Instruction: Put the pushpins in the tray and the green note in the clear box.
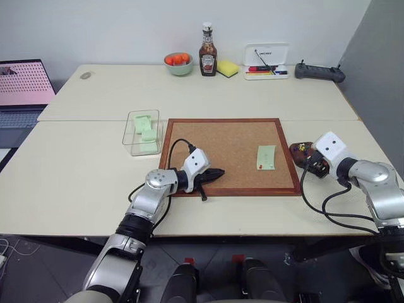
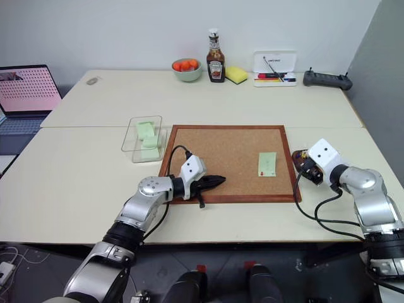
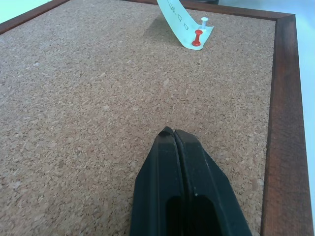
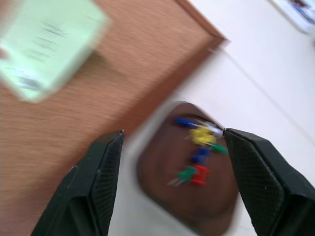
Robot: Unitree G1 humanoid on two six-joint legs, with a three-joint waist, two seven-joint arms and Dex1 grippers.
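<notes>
Right tool hangs over the tray, fingers apart and empty. The tray sits on the worktop directly below that tool, just off the corkboard edge, with several coloured pins lying in it. My read: the right tool is on its way to the note's pins.

Left tool is pressed together, holding nothing, low over the near edge of the board. The note lies ahead of it on the far side of the board, between the two tools and closer to the right one. A red pin and a white pin are stuck in its near edge; the rest curls up off the cork.

The box is off the board past the left tool, already holding green slips.

To do this well, I'd judge:
- Lift the right tool straight up, so it doesn't knock the tray.
- Grip each pin by the head and pull along its shaft; sideways pull may tear the paper.
- Both pins out before touching the note.
- Take the note by the raised edge; thin paper flat on cork is hard to pinch.
</notes>
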